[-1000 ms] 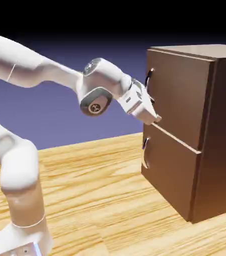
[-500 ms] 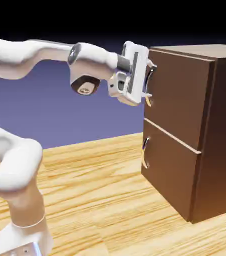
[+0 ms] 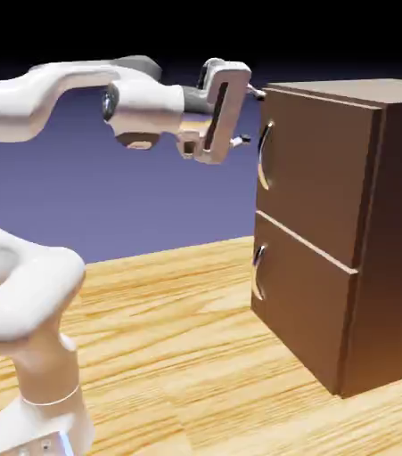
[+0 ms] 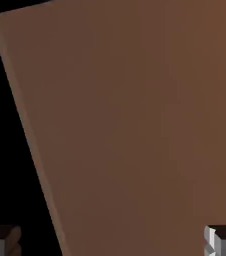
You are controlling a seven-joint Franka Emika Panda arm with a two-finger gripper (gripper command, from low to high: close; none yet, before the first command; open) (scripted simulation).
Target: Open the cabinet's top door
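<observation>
Your gripper (image 3: 250, 116), jaws spread wide and empty, hangs level just beside the top door's (image 3: 315, 169) silver handle (image 3: 263, 153), seemingly lining up to grasp it

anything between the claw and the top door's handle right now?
Nothing visible. The open claw hangs level with the top door, just short of its handle, with only bare air between. The hand view shows mostly brown wood.

The exterior view stands beside the robot and looks across the table (image 3: 195, 356): the arm (image 3: 53, 89) fills the frame's left, the cabinet (image 3: 347, 223) its right. The hand view sits very close to the cabinet (image 4: 135, 125), brown wood filling most of the frame, fingertips (image 4: 2, 237) in the bottom corners. Both views share the cabinet.
</observation>
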